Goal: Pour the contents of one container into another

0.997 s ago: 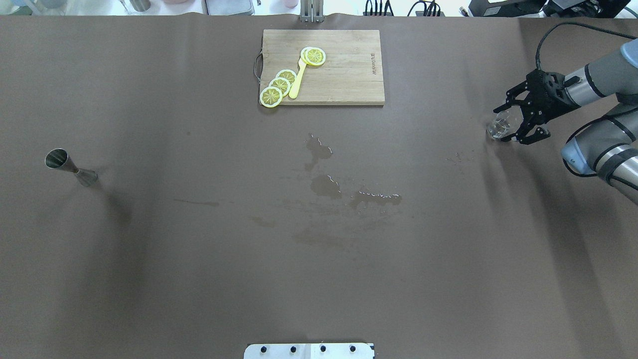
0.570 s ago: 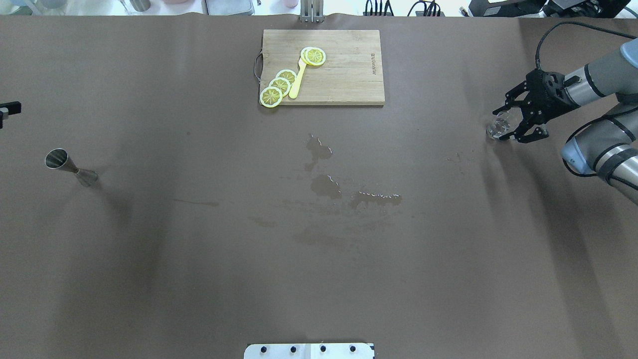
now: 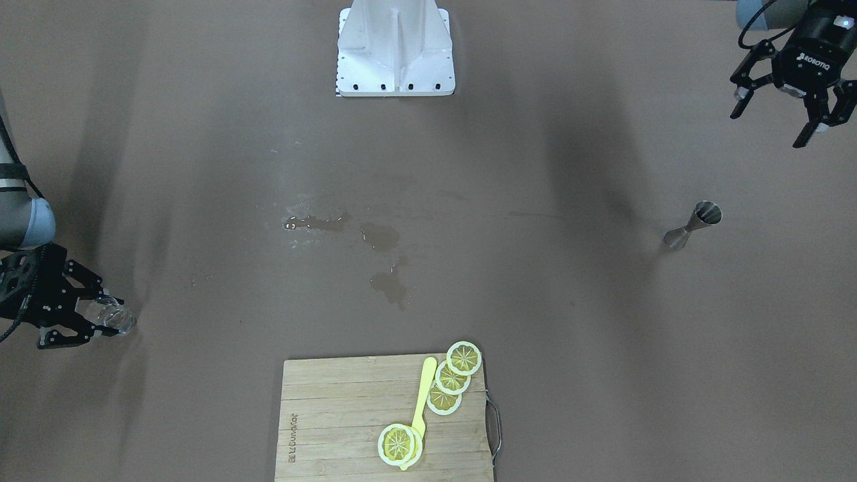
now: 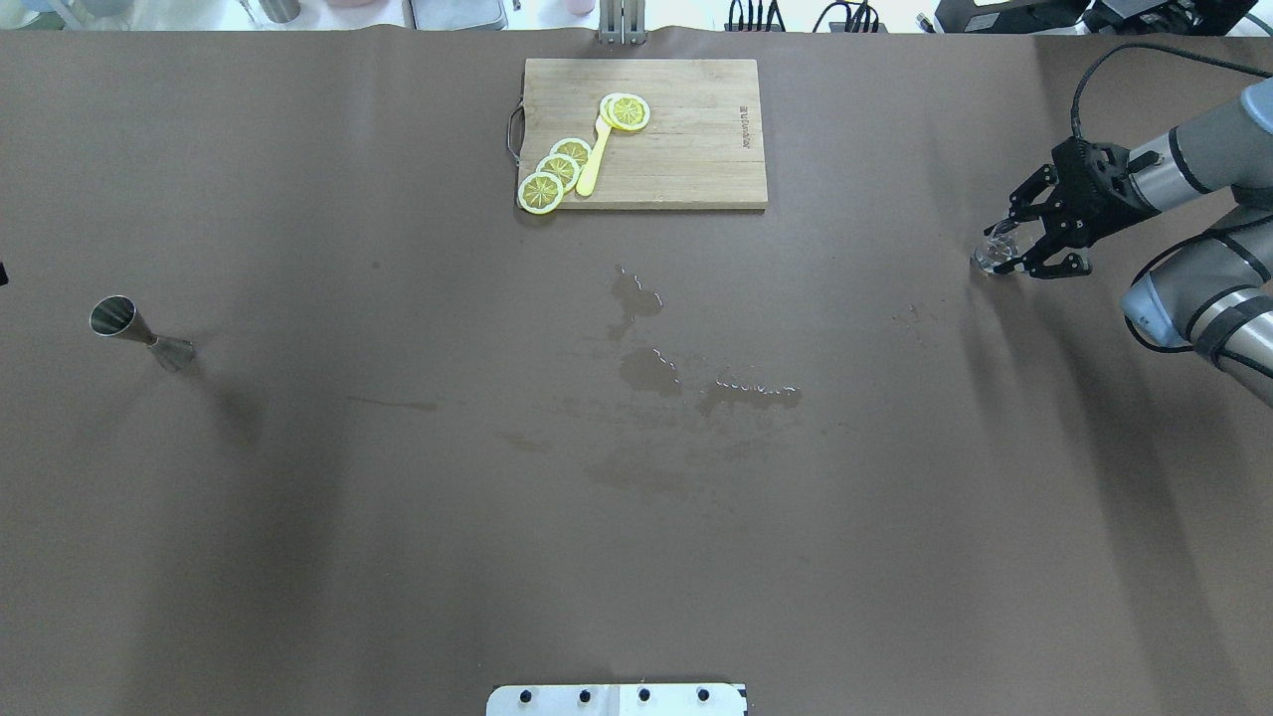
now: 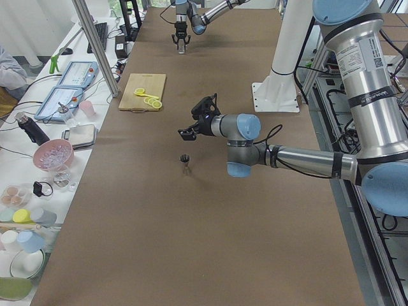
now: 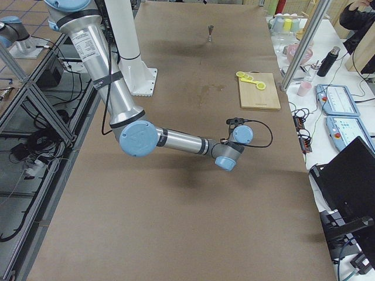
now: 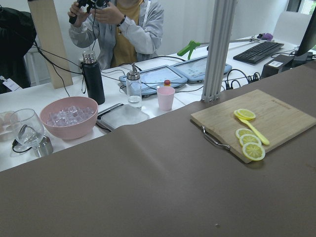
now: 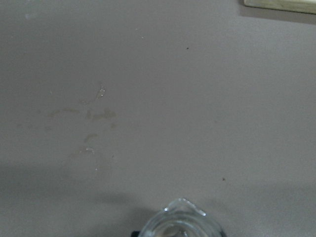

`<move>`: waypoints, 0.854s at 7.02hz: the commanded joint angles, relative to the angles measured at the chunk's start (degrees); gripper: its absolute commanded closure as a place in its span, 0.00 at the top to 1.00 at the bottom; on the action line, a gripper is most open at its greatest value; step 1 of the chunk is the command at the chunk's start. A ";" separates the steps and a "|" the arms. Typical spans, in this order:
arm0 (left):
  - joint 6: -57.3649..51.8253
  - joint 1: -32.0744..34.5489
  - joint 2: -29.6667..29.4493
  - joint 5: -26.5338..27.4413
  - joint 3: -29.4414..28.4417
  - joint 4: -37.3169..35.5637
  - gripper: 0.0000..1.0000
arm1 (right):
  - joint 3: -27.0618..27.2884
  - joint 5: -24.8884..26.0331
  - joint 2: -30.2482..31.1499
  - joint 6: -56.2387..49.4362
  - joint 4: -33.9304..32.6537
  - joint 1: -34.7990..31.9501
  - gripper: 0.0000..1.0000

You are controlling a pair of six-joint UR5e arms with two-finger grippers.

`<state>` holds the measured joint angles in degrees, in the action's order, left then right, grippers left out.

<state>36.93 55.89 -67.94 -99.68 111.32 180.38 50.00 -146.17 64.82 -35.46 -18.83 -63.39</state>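
The small clear glass cup (image 4: pixel 995 255) stands on the brown table at the far right, also seen in the front view (image 3: pixel 110 316). My right gripper (image 4: pixel 1016 244) reaches in from the side with a finger against each side of the cup; the cup's spouted rim (image 8: pixel 180 222) fills the bottom of the right wrist view. The steel jigger (image 4: pixel 139 334) stands upright far off at the table's left side, and shows in the front view (image 3: pixel 693 225) too. Above and behind it, my left gripper (image 3: pixel 768 128) hangs open and empty.
A wooden cutting board (image 4: pixel 696 169) with lemon slices (image 4: pixel 557 169) and a yellow utensil lies at the back centre. Wet spill patches (image 4: pixel 651 370) mark the middle of the table. Bowls, bottles and a person (image 7: pixel 118 29) are beyond the table's far edge.
The right gripper's fingers have narrowed onto the glass cup, which stayed in place. A piece of the left gripper showed at the view's left edge, then slid almost out.
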 commanded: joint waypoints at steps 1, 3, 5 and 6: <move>-0.63 -6.19 6.13 7.86 0.39 6.19 0.98 | 0.09 -0.17 -0.05 0.04 -0.50 -1.20 0.00; -0.63 -17.08 8.17 21.32 -3.71 15.32 0.98 | 0.45 -0.70 -0.75 0.39 -1.38 -2.61 0.00; -0.72 -24.65 9.91 28.11 -6.81 19.73 0.98 | 2.45 -0.70 -1.28 2.48 -2.52 -3.67 0.00; -0.81 -25.47 9.93 29.10 -7.78 20.27 0.98 | 4.73 -0.26 -1.19 2.24 -3.83 -3.67 0.00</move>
<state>36.22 32.99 -58.58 -73.15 104.99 199.19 52.45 -146.75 63.70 -33.63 -21.31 -66.77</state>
